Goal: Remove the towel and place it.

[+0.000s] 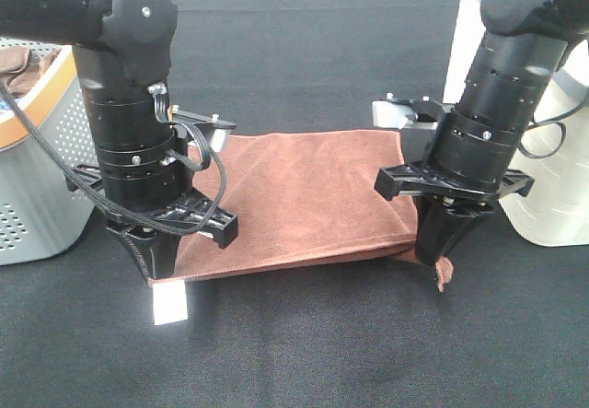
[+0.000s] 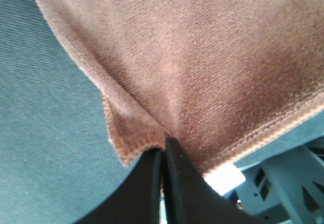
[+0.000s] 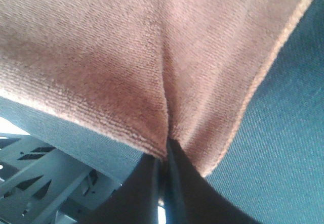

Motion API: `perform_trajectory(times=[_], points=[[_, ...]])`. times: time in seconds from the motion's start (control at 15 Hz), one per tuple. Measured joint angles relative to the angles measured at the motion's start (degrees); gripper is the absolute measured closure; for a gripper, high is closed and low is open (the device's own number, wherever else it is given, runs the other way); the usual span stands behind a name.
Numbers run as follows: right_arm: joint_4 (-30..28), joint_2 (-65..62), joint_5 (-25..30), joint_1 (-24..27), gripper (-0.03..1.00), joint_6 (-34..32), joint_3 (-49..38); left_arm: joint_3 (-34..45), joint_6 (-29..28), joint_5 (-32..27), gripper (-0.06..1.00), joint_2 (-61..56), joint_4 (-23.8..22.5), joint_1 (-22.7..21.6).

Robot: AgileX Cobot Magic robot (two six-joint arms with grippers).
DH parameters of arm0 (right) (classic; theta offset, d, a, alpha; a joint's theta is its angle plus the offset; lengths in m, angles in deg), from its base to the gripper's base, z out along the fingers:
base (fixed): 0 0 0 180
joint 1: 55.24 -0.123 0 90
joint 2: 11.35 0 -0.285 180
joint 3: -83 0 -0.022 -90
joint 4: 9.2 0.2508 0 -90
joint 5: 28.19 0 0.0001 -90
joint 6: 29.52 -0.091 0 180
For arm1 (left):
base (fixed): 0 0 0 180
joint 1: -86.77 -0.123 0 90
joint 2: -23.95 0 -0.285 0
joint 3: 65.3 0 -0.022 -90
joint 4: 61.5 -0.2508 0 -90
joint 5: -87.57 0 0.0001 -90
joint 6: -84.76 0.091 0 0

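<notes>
A brown towel lies spread on the black table between the two arms. My left gripper is shut on the towel's near left corner; the left wrist view shows the closed fingers pinching the cloth. A white tag hangs at that corner. My right gripper is shut on the near right corner, with the cloth bunched between its fingers. The towel's front edge is lifted slightly off the table.
A grey perforated basket with an orange rim stands at the left. A white container stands at the right. The black tablecloth extends in front of the towel.
</notes>
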Motion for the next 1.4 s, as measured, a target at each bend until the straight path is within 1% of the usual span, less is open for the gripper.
perform_trajectory(times=[0.07, 0.13, 0.2, 0.27, 0.33, 0.4, 0.47, 0.53, 0.6, 0.67, 0.8, 1.07, 1.13, 1.27, 1.4], points=[[0.0, 0.0, 0.2, 0.0, 0.97, 0.0, 0.0, 0.1, 0.0, 0.0, 0.92, 0.0, 0.0, 0.2], [-0.4, 0.0, 0.3, 0.0, 0.93, 0.0, 0.0, 0.1, 0.1, -0.3, 0.87, 0.0, -0.1, 0.2], [-0.4, 0.0, 0.3, 0.0, 0.93, 0.0, 0.0, 0.1, 0.1, -0.3, 0.87, 0.0, -0.1, 0.2], [-0.9, 0.0, 0.4, 0.1, 0.83, -0.1, 0.0, 0.2, 0.2, -0.9, 0.76, 0.0, -0.3, 0.2], [-1.3, 0.0, 0.7, 0.1, 0.65, -0.1, 0.0, 0.2, 0.2, -1.1, 0.62, 0.0, -0.6, 0.2], [-1.4, 0.0, 2.0, 0.1, 0.36, -0.1, 0.0, 0.2, 0.2, -1.3, 0.42, 0.0, -0.7, 0.2], [-1.4, 0.0, 3.1, 0.1, 0.21, -0.1, 0.0, 0.2, 0.2, -1.3, 0.34, 0.0, -0.7, 0.2], [-1.4, -0.1, 4.0, 0.1, 0.14, -0.1, 0.0, 0.2, 0.2, -1.4, 0.31, 0.0, -0.7, 0.2], [-0.9, -0.4, 5.2, 0.1, 0.10, -0.1, 0.0, 0.2, 0.2, -1.4, 0.30, -0.2, -0.7, 0.2], [-0.2, -0.8, 5.5, 0.1, 0.09, -0.1, 0.0, 0.2, 0.2, -1.4, 0.29, -0.6, -0.7, 0.2], [0.6, -3.7, 5.6, 0.1, 0.08, -0.1, 0.0, -0.2, 0.2, -1.4, 0.29, -2.4, -0.9, 0.2], [2.1, -11.9, 5.9, 0.1, 0.08, -0.2, 0.0, -3.6, 0.2, -1.4, 0.29, -9.1, -1.3, 0.2], [2.1, -11.9, 5.9, 0.1, 0.08, -0.2, 0.0, -3.6, 0.2, -1.4, 0.29, -9.1, -1.3, 0.2], [3.4, -18.8, 5.9, 0.1, 0.08, -0.2, 0.0, -7.0, 0.2, -1.5, 0.29, -15.4, -2.8, 0.2], [3.7, -26.2, 6.0, 0.1, 0.08, -0.2, 0.0, -8.7, 0.2, -1.6, 0.29, -21.6, -4.4, 0.2]])
